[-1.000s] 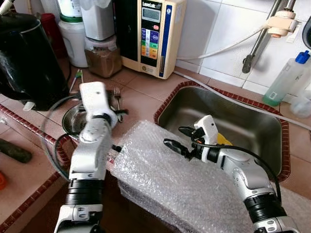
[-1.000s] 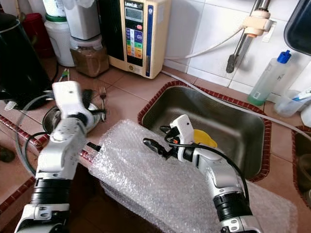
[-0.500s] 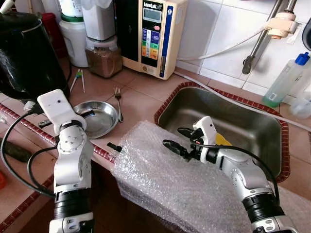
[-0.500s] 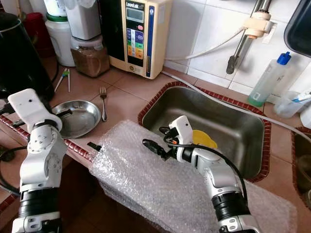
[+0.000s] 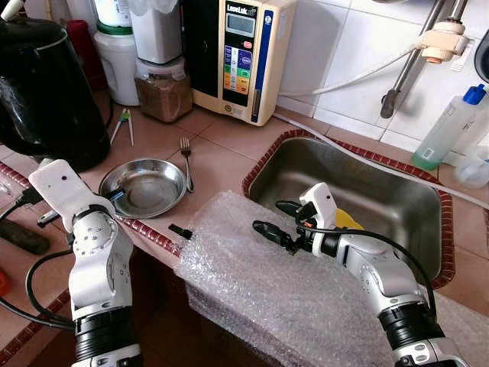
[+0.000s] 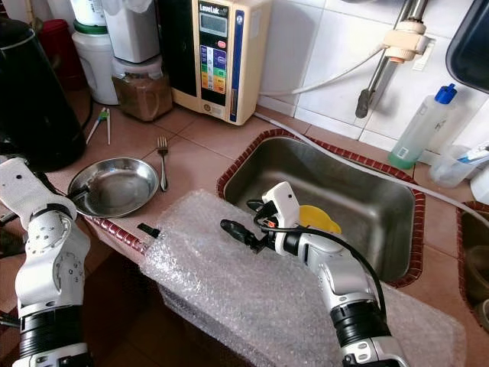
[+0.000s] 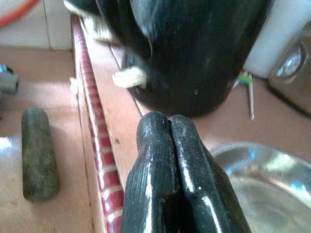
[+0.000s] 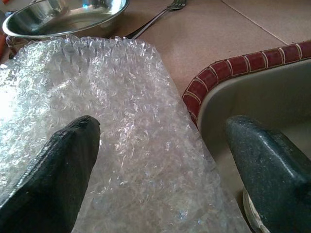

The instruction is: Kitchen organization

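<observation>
A shallow steel pan [image 5: 145, 186] sits on the tiled counter with a fork [image 5: 186, 162] lying beside it. My left gripper [image 5: 114, 196] is shut with nothing in it, its tips at the pan's near-left rim; in the left wrist view the pressed-together fingers [image 7: 167, 126] point past the pan [image 7: 272, 179] toward the black kettle [image 7: 194, 53]. A sheet of bubble wrap [image 5: 260, 283] drapes over the counter's front edge. My right gripper [image 5: 270, 217] hovers open above its far end, by the sink's left rim [image 5: 256, 172], fingers [image 8: 53, 174] spread wide.
A black kettle [image 5: 46, 84], a jar of brown powder [image 5: 162, 88] and a water unit [image 5: 241, 53] line the back. Something yellow [image 5: 351, 220] lies in the sink. A soap bottle [image 5: 451, 122] stands right. A dark cylinder [image 5: 23, 237] lies at the left.
My left arm has swung off the pan to the left and lower, uncovering it. The right gripper stays open and has barely shifted.
</observation>
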`<state>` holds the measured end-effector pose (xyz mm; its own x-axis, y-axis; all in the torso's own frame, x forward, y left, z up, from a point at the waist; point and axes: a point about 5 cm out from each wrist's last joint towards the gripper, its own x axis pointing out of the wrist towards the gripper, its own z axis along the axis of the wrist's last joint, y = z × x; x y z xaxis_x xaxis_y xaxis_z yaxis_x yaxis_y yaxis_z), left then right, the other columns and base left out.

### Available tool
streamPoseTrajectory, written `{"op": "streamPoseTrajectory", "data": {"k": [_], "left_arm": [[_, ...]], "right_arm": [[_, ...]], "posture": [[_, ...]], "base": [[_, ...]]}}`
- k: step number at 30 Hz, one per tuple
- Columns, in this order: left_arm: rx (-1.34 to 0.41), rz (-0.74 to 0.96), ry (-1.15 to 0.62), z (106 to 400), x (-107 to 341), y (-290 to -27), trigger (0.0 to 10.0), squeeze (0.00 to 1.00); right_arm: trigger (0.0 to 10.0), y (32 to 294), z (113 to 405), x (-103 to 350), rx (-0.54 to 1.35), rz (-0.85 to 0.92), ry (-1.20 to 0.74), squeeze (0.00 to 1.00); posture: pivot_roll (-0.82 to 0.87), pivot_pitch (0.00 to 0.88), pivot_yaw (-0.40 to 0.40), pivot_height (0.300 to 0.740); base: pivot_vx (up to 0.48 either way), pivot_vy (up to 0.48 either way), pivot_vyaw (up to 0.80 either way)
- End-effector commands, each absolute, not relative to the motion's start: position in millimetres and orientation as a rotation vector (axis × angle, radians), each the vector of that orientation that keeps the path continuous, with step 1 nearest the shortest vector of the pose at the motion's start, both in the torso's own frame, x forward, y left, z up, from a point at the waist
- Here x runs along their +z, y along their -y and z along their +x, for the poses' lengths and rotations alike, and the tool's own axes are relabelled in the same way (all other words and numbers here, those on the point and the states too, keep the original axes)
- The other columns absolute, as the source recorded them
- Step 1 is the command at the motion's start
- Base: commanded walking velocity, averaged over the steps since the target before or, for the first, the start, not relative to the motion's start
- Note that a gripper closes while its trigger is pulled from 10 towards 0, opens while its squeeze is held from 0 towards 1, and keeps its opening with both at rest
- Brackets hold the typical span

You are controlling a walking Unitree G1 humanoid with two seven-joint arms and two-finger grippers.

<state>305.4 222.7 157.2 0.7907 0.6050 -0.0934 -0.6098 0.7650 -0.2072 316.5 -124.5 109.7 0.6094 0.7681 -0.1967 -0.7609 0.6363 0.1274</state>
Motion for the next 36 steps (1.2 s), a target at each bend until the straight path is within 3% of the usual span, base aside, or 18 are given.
{"op": "streamPoseTrajectory", "data": {"k": [1,6,7,8,10,11,16,20,25,29,35,36], "left_arm": [[0.656,-0.266,-0.089,307.2,146.8,-218.1,1.8,0.0],[0.667,-0.285,-0.128,306.0,139.5,-217.4,1.7,0.0],[0.667,-0.289,-0.137,305.5,138.0,-217.7,2.8,0.0],[0.667,-0.291,-0.143,305.2,136.9,-217.8,2.1,0.0],[0.666,-0.299,-0.153,304.7,135.3,-217.6,2.1,0.0],[0.668,-0.303,-0.162,304.1,133.1,-217.8,1.4,0.0],[0.653,-0.355,-0.219,310.3,125.4,-214.6,1.8,0.0],[0.612,-0.378,-0.236,315.8,124.8,-208.7,1.3,0.0],[0.581,-0.386,-0.25,320.4,123.8,-203.4,1.5,0.0],[0.525,-0.338,-0.23,326.9,129.3,-197.9,4.1,0.0],[0.453,-0.339,-0.25,332.5,127.4,-188.0,4.8,0.0],[0.395,-0.327,-0.286,335.6,123.6,-179.8,5.5,0.0]], "right_arm": [[10.0,127.7,318.1,110.8,0.879,0.01,-0.244,0.0],[10.0,129.2,317.5,110.6,0.879,0.001,-0.247,0.0],[10.0,129.6,317.5,110.5,0.879,0.0,-0.248,0.0],[10.0,130.0,317.5,110.4,0.879,0.0,-0.248,0.0],[10.0,130.3,317.4,110.3,0.879,-0.002,-0.249,0.0],[10.0,130.4,317.3,110.2,0.88,-0.003,-0.249,0.0],[10.0,129.2,318.5,111.5,0.885,-0.011,-0.245,0.0],[10.0,130.2,318.4,111.5,0.883,-0.014,-0.246,0.0],[10.0,130.8,318.3,111.8,0.879,-0.015,-0.246,0.0],[10.0,131.4,317.7,111.1,0.877,-0.014,-0.247,0.0],[10.0,130.9,318.1,111.2,0.877,-0.014,-0.246,0.0],[10.0,130.6,318.3,111.4,0.877,-0.014,-0.245,0.0]], "posture": [[0.0,0.001,-0.063,0.74],[-0.01,0.001,-0.063,0.74],[-0.01,0.001,-0.064,0.74],[-0.01,0.001,-0.064,0.74],[-0.01,0.001,-0.065,0.74],[0.0,0.0,-0.066,0.74],[-0.01,0.0,-0.067,0.74],[-0.01,0.0,-0.066,0.74],[-0.02,0.0,-0.063,0.74],[-0.02,0.0,-0.064,0.74],[-0.02,0.0,-0.064,0.74],[-0.02,0.0,-0.063,0.74]], "base": [[0.0,0.0,0.0],[0.0,0.0,0.0],[0.0,0.0,0.0],[0.0,0.0,0.0],[0.0,0.0,0.0],[0.0,0.0,0.0],[0.0,0.0,0.0],[0.0,0.0,0.0],[0.0,0.0,0.0],[0.0,0.0,0.0],[0.0,0.0,0.0],[0.0,0.0,0.0]]}}
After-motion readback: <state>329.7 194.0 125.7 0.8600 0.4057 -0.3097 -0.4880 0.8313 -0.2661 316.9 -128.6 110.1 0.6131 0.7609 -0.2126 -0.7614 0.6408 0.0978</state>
